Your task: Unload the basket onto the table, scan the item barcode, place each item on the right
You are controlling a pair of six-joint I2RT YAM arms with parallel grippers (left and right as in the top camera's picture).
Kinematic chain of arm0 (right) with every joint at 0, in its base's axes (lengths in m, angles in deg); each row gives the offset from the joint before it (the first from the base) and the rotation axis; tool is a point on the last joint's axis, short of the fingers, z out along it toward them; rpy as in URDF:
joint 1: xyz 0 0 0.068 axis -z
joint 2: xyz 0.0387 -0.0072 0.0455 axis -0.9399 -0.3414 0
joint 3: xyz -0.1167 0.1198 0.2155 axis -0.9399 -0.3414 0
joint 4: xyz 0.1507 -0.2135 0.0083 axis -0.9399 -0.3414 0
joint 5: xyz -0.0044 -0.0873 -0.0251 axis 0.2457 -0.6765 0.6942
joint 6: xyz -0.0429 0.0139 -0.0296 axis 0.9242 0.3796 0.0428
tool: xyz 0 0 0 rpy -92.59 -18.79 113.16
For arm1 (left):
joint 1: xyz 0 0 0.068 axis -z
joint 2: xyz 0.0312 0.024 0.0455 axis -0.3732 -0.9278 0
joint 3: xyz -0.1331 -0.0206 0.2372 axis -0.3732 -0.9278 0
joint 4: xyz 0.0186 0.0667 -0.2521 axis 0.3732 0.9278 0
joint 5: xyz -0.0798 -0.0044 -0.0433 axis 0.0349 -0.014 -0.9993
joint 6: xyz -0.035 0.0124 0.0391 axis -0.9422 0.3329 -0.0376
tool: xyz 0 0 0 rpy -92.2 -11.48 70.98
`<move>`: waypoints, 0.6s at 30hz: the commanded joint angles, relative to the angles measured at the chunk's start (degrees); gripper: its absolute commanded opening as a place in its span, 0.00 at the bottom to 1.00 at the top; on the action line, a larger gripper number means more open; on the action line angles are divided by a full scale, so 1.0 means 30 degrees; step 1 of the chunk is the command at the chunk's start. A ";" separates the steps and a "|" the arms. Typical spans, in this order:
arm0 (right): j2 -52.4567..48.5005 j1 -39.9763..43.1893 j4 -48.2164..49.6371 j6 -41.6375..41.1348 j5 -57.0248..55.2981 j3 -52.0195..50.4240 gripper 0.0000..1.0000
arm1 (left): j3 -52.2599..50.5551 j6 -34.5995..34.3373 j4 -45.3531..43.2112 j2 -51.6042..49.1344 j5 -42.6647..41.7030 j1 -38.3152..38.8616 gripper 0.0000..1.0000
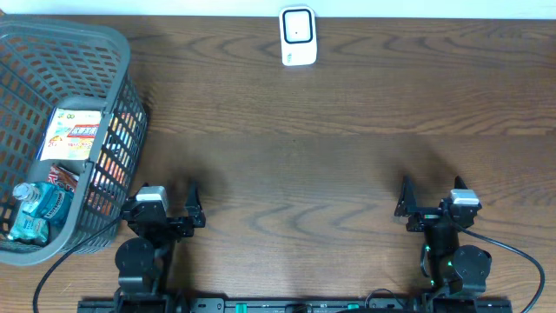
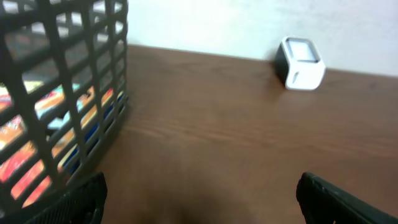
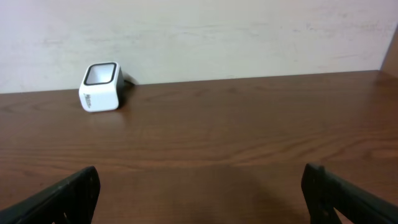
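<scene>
Across the whole scene runs the dark wooden surface (image 1: 313, 174), bare in the middle. A grey mesh basket (image 1: 69, 33) sits on its left side, and the goods are all in it. None has been taken out, so the task looks to be at its very start.

Inside the basket a colourful flat box (image 1: 76, 135) lies highest, toward the wall nearest the arms. Below it are a red packet (image 1: 65, 178) and a clear bottle (image 1: 39, 209) on its side, its cap pointing to the basket's outer wall. Which of these is meant for scanning cannot be told.

The white scanner (image 1: 297, 36) stands at the far edge, about midway between the two arms and well apart from both. In the right wrist view its dark window tilts upward.

The left pincer (image 1: 163, 216) is just beside the basket's near corner, spread wide and holding nothing. In its own view the mesh wall fills the left side. The right pincer (image 1: 434, 213) is equally wide open and empty, with the full width of the surface between it and the goods.

So the goods lie to the left of the left pincer and slightly ahead of it, over the basket wall. The left arm is much the nearer, and a reach would likely have to go up and over the rim.
</scene>
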 commanded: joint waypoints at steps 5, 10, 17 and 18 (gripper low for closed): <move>-0.0015 -0.0109 -0.0080 0.0233 -0.0102 -0.0022 0.99 | 0.2441 -0.1384 0.1668 -0.0233 -0.0692 0.0066 0.98; -0.0015 -0.0109 -0.0080 0.0233 -0.0102 -0.0022 0.99 | 0.3789 -0.1384 0.2127 -0.1137 -0.0801 0.0066 0.98; -0.0015 -0.0109 -0.0080 0.0233 -0.0102 -0.0022 0.99 | 0.6164 -0.1464 0.2324 -0.4189 -0.1486 0.0066 0.98; -0.0015 -0.0109 -0.0080 0.0233 -0.0102 -0.0022 0.99 | 0.6543 -0.1472 0.2404 -0.4714 -0.1741 0.0066 0.98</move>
